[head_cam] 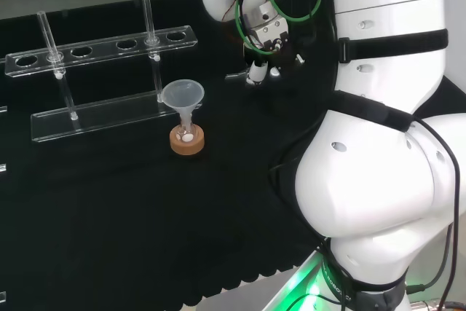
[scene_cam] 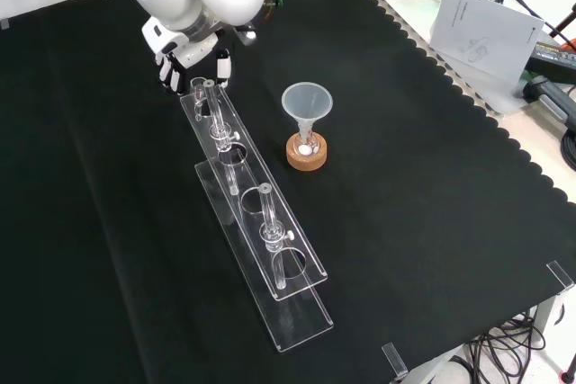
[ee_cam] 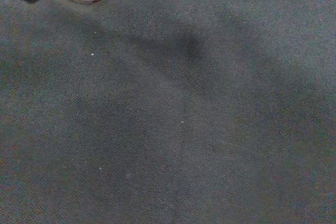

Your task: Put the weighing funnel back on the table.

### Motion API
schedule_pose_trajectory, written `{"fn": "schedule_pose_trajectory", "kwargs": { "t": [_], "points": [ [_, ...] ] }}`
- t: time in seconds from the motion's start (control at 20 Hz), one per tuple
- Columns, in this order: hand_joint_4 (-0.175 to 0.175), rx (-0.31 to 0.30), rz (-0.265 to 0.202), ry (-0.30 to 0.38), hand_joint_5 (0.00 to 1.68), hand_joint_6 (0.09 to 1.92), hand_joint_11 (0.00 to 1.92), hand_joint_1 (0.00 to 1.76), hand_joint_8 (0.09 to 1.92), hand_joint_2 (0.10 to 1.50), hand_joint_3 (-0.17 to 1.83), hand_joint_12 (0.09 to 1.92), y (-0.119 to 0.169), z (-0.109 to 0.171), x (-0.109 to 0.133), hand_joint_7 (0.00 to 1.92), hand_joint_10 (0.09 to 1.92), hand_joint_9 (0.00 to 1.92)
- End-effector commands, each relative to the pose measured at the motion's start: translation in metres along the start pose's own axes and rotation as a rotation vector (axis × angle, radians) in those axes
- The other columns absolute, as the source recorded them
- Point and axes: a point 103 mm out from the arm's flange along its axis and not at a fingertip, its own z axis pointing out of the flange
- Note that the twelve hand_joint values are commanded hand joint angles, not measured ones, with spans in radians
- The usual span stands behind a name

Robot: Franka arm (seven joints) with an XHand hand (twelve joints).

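My hand (head_cam: 261,43) hangs above the black cloth to the right of the funnel (head_cam: 183,95) in the head view. In the front view the hand (scene_cam: 193,49) sits over the far end of the clear tube rack (scene_cam: 263,222). A small greyish piece (head_cam: 235,76) juts left from under the hand; I cannot tell what it is or whether the hand holds it. The wrist view looks down on bare black cloth (ee_cam: 178,119). The funnel (scene_cam: 307,101) stands mouth up in a small flask on a cork ring (scene_cam: 307,156).
The clear rack (head_cam: 102,43) holds two glass tubes and lies left of the funnel in the head view. My own white arm links (head_cam: 378,180) stand at the right there. Papers and cables (scene_cam: 481,29) lie past the cloth's scalloped edge in the front view.
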Motion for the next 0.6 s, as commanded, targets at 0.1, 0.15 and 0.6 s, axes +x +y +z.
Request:
{"fn": "schedule_pose_trajectory", "kwargs": {
  "t": [0.1, 0.15, 0.6],
  "points": [
    [0.175, 0.006, 0.001, 0.000, 1.20, 0.78, 0.71, 1.09, 0.64, 0.72, 0.60, 1.09, 0.005, -0.002, 0.015, 0.64, 0.29, 0.97],
    [0.175, 0.010, 0.005, -0.011, 1.20, 0.78, 0.71, 1.09, 0.64, 0.72, 0.60, 1.09, 0.006, -0.003, 0.020, 0.64, 0.29, 0.97],
    [0.175, 0.012, 0.001, 0.005, 1.20, 0.78, 0.71, 1.09, 0.64, 0.72, 0.60, 1.09, 0.011, 0.011, 0.011, 0.64, 0.30, 0.97]
  ]
}}
